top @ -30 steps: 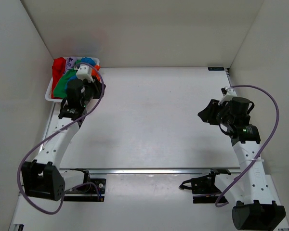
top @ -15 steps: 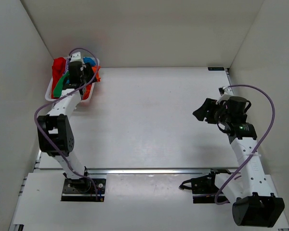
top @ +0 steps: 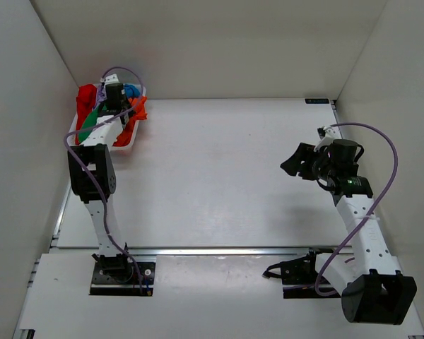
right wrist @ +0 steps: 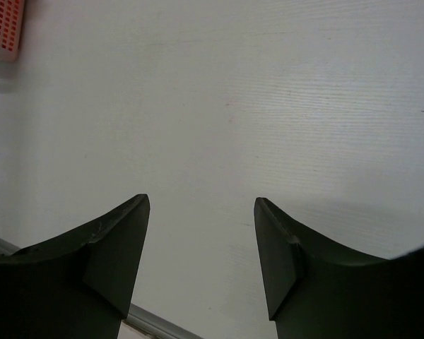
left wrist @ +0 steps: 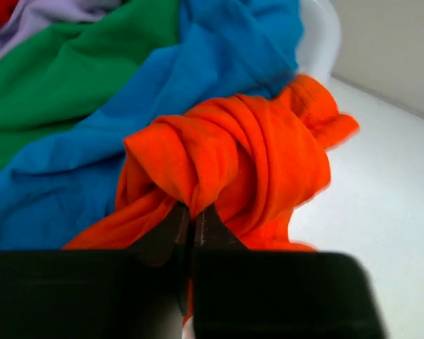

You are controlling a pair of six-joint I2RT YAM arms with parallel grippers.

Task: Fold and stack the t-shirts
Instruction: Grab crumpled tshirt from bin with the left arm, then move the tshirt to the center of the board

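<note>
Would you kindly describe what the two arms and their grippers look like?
The left arm and right arm have white links with black joints and bases. A lilac cable loops along each. The right arm shows a small green light. The left gripper and right gripper have dark, tapered fingers.

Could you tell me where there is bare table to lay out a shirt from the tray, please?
The widest bare stretch of table lies between the tray at far left and the right gripper, running back to the far wall. The far-left corner is crowded: t-shirts heaped in the tray, the left gripper pinching the orange t-shirt.
</note>
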